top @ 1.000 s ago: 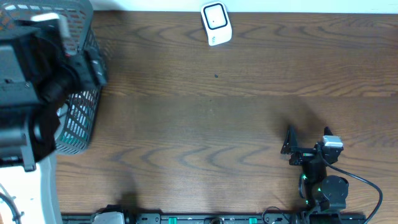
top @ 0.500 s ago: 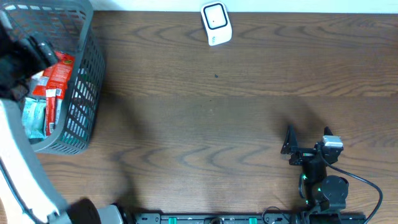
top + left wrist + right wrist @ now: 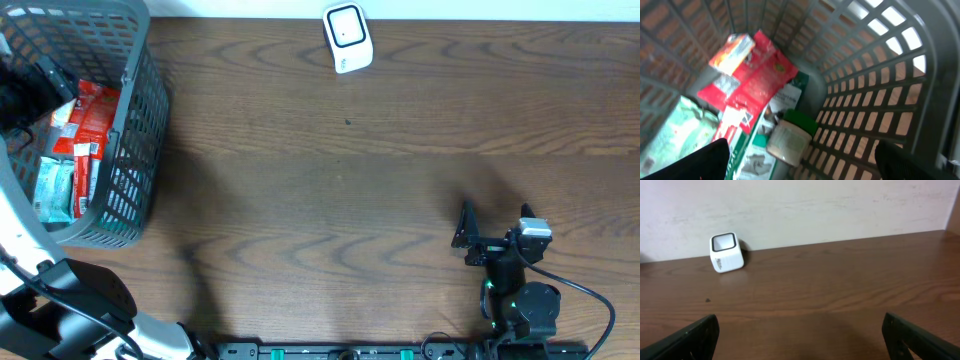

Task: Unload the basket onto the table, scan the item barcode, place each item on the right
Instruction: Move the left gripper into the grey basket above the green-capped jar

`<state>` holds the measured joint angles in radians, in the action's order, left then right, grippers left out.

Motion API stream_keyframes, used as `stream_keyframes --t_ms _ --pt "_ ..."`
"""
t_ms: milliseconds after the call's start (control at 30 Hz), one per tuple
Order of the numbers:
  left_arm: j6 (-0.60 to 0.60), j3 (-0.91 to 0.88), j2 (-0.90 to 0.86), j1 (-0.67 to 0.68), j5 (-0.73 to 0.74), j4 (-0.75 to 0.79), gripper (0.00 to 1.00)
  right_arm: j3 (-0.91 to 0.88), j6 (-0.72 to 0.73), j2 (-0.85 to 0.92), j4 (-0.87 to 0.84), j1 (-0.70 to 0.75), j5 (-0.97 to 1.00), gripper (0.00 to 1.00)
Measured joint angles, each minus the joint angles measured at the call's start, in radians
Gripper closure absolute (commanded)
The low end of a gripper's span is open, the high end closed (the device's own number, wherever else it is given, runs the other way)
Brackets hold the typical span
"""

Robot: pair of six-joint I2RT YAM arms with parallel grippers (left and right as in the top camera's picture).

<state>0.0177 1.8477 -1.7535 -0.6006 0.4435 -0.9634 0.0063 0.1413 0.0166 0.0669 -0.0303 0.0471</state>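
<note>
Several packaged items lie in the grey basket [image 3: 135, 150]: red packets [image 3: 92, 118] and a teal pouch [image 3: 55, 190]. In the left wrist view I see a red packet [image 3: 757, 75], a white jar with a green lid [image 3: 790, 140], a green-and-white box [image 3: 752, 152] and the teal pouch [image 3: 677, 130]. My left gripper [image 3: 802, 167] hangs open above them inside the basket and holds nothing; from overhead the left gripper [image 3: 40, 85] is at the basket's left side. The white barcode scanner [image 3: 347, 38] stands at the table's far edge. My right gripper [image 3: 495, 222] is open and empty.
The basket's lattice wall [image 3: 875, 95] rises close on the right of my left fingers. In the right wrist view the scanner [image 3: 726, 252] stands far ahead to the left against the pale wall [image 3: 840, 205]. The right arm's base [image 3: 525, 305] sits at the front edge.
The left arm, which loomed large over the basket, has swung out to the left and down, uncovering the items. Its jaws opened a little wider. The right arm has not moved.
</note>
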Motion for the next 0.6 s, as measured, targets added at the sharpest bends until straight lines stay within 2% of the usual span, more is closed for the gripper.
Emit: stream_keyframes --t_ms 200,600 --pt "0.063 0.000 0.000 0.000 0.003 0.019 0.09 0.000 0.000 0.000 0.000 0.000 0.000 0.01" --pt "0.088 0.000 0.000 0.000 0.003 0.000 0.08 0.000 0.000 0.000 0.000 0.000 0.000 0.01"
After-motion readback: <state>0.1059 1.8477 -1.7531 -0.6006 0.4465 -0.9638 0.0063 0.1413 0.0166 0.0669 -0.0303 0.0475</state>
